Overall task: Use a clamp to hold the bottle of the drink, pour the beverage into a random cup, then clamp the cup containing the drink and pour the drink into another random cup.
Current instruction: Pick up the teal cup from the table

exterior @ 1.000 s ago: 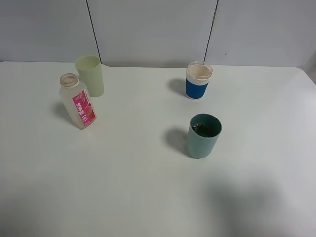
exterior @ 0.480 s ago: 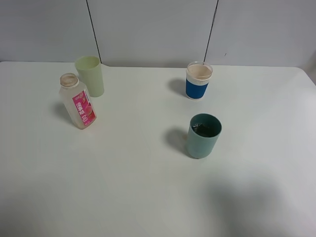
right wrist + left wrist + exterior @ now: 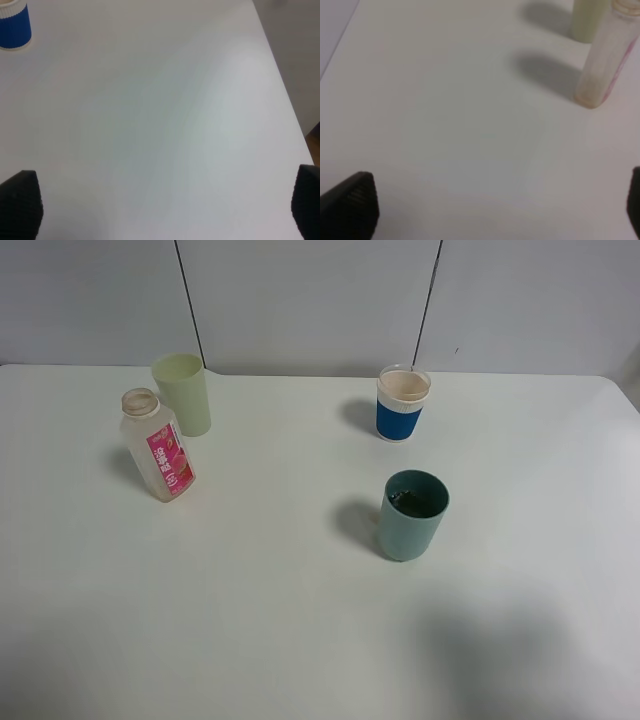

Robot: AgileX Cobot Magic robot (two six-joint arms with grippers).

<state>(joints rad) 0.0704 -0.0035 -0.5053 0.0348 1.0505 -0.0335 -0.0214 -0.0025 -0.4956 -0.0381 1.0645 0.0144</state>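
Observation:
The bottle of the drink (image 3: 157,445), translucent with a pink label and no cap, stands upright at the left of the white table (image 3: 250,600). Its side also shows in the left wrist view (image 3: 605,65). The teal cup (image 3: 412,515) stands right of centre with a little dark beverage (image 3: 412,503) at its bottom. The blue-banded cup (image 3: 402,403) stands behind it and appears in the right wrist view (image 3: 14,25). Neither arm shows in the high view. My left gripper (image 3: 492,210) and right gripper (image 3: 162,205) both hang open over bare table, holding nothing.
A pale yellow-green tumbler (image 3: 183,392) stands just behind the bottle, close to it (image 3: 590,20). The table's right edge (image 3: 285,95) runs near the right gripper. A grey panelled wall (image 3: 320,300) closes the back.

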